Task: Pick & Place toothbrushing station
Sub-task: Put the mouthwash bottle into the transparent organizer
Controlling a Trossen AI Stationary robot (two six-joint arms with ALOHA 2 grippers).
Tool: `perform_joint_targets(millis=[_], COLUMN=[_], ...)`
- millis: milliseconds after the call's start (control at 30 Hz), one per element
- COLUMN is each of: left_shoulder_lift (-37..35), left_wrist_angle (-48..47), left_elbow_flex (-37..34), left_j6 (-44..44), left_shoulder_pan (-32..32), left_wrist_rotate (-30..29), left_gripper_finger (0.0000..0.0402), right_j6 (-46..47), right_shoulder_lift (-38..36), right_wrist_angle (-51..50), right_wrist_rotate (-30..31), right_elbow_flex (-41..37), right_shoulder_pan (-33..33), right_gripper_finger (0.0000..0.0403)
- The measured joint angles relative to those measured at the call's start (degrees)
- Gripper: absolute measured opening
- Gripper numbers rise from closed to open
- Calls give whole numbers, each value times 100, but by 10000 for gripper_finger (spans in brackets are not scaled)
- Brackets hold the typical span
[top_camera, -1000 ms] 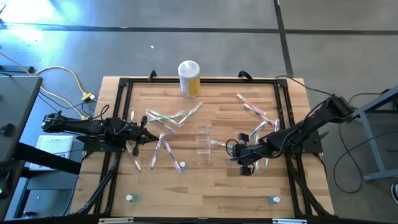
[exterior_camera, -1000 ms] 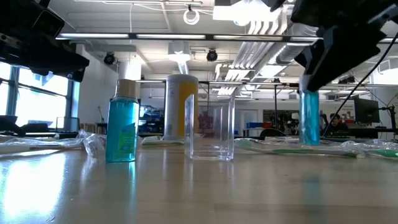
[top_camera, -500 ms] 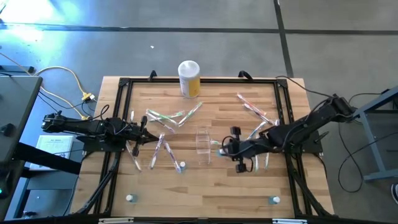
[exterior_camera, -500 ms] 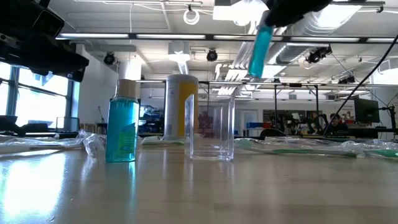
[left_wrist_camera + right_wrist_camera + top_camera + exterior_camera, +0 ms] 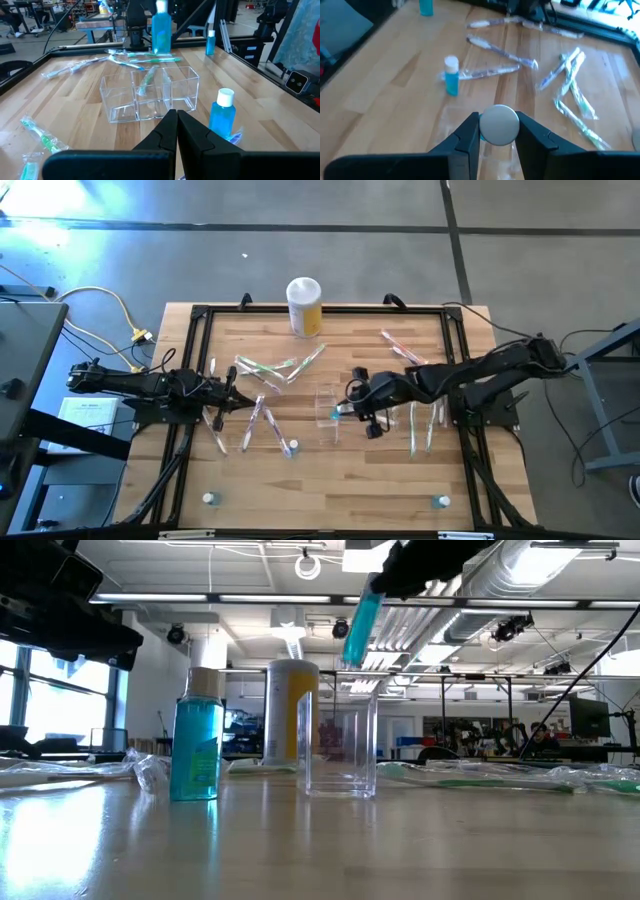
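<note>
1. A pale wooden table (image 5: 330, 480) with a black frame along its edges stands on a grey floor; a yellow cable lies on the floor off its left side
2. The low view looks across the tabletop into a large hall with ceiling ducts, windows and far workbenches
3. Wrapped toothbrushes (image 5: 268, 369) lie scattered in two loose groups, one on the left half and one on the right half of the table
4. A clear plastic organizer (image 5: 149, 93) with three compartments stands near the table's middle; one green toothbrush (image 5: 146, 81) lies on the table beside it
5. A yellow canister (image 5: 304, 307) with a white lid stands upright at the far edge
6. A small blue mouthwash bottle (image 5: 198, 748) with a white cap stands on the left half, near the organizer
7. The right gripper (image 5: 352, 401) hangs just beside and above the organizer, fingers clamped on a second blue bottle (image 5: 361, 627) by its white cap (image 5: 498, 124), the bottle tilted in the air
8. The left gripper (image 5: 176, 131) rests low at the table's left side, fingers pressed together and holding nothing
</note>
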Motion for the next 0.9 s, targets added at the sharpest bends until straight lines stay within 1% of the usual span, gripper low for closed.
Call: perform_joint_targets(millis=[233,400,500,700,767,900], left_shoulder_lift=[-1,-2,-1,-1,-2,-2], left_wrist_angle=[0,2,0,0,2,0], left_elbow_flex=[-1,-2,-1,-1,-2,0], left_j6=[2,2,2,0,0,0], left_shoulder_pan=[1,2,0,1,2,1], left_wrist_rotate=[-20,-20,-17,-16,-15,-13], left_gripper_finger=[6,6,6,6,6,6], right_j6=[-223,-205,-148,60,59,133], right_shoulder_lift=[615,990,1186,1527,1598,1619], right_wrist_angle=[515,397,389,375,372,338], right_wrist_rotate=[-205,-230,-464,-563,-660,-631], right_elbow_flex=[-2,126,198,292,292,294], right_shoulder_pan=[-313,-503,-595,-659,-659,-661], right_gripper_finger=[92,90,90,93,92,93])
